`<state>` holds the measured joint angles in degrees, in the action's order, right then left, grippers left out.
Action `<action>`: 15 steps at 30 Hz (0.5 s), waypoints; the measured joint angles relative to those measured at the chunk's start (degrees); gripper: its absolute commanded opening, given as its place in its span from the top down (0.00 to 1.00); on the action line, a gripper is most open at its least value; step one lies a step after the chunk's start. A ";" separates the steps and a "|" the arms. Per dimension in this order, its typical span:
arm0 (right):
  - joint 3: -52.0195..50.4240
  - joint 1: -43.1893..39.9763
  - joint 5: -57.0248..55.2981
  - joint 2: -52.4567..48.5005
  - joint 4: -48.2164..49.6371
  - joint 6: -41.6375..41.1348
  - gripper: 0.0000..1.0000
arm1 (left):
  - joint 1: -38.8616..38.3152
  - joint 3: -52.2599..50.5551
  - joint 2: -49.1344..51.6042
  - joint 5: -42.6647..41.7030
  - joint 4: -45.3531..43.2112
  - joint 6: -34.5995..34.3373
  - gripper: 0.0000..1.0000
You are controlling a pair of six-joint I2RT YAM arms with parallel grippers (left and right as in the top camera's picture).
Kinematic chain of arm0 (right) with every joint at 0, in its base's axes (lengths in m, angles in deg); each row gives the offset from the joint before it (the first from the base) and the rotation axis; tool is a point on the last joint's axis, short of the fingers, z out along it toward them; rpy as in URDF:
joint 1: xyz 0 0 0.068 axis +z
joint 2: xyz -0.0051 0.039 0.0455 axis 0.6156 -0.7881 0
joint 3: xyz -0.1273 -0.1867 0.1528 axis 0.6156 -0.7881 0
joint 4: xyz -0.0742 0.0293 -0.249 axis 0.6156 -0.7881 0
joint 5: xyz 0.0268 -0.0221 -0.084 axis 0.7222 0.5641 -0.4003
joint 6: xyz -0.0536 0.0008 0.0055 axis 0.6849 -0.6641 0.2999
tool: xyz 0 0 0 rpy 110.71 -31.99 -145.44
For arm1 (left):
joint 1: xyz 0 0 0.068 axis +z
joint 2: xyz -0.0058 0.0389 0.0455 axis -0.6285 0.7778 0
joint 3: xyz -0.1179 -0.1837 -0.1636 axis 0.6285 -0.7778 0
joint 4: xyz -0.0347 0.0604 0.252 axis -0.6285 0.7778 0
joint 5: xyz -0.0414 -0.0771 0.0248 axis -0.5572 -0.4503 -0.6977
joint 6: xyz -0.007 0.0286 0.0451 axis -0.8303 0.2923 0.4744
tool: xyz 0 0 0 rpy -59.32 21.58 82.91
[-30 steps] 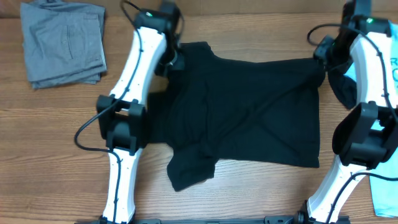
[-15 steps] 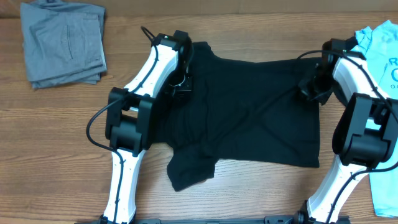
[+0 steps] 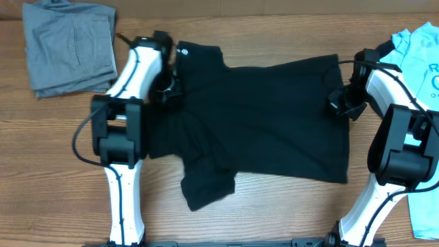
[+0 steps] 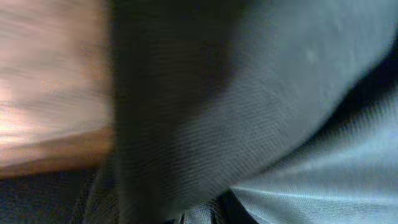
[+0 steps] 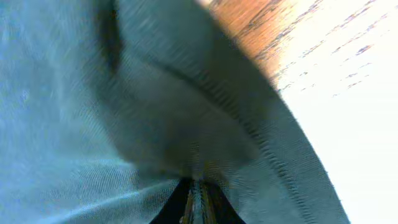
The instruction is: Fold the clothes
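Clothes lie in three lots on the counter (image 3: 274, 223). The black shirt (image 3: 260, 123) is spread flat across the middle, the grey trousers (image 3: 68, 48) sit folded at 10 o'clock, and the light blue T-shirt (image 3: 420, 48) runs along the edge at 3 o'clock.

The black shirt lies sideways, with its collar (image 3: 197, 51) toward 9 o'clock and one sleeve (image 3: 206, 189) crumpled at 7 o'clock. The right claw (image 3: 341, 103) sits on the shirt's 3 o'clock edge. Its wrist view shows dark cloth gathered into the closed tips, so it is clenched on the fabric. The left claw (image 3: 169, 86) is at the shoulder near 10 o'clock. Its wrist view is a blur of cloth, so I cannot tell whether it grips or has let go.

Holding opposite ends like this looks meant to draw the body taut and flat before a fold is made.

The shirt's 12 o'clock edge runs close to the back of the counter. There is bare wood from 5 to 7 o'clock and between the shirt and the trousers. On the right the blue T-shirt lies just beside the arm, so a swing outward there could snag it. The bunched sleeve probably needs smoothing first.
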<state>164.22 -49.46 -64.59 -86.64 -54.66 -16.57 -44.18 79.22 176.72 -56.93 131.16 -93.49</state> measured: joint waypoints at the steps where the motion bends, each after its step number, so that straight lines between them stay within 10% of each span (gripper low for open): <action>1: -0.09 0.09 -0.13 0.04 0.15 -0.17 0.92 | 1.07 0.00 -0.04 -0.04 -0.42 0.00 0.78; 7: 0.00 1.90 -0.35 0.15 2.08 -1.36 0.90 | 4.50 0.13 -0.17 -1.70 -3.32 0.07 0.73; 15: 13.51 3.13 -1.03 -1.27 -10.05 -2.49 0.62 | 4.90 15.37 0.94 -1.49 6.69 0.48 0.65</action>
<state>177.73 -46.33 -65.62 -87.91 -64.71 -19.06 -39.28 94.59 177.66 -58.42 137.85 -93.01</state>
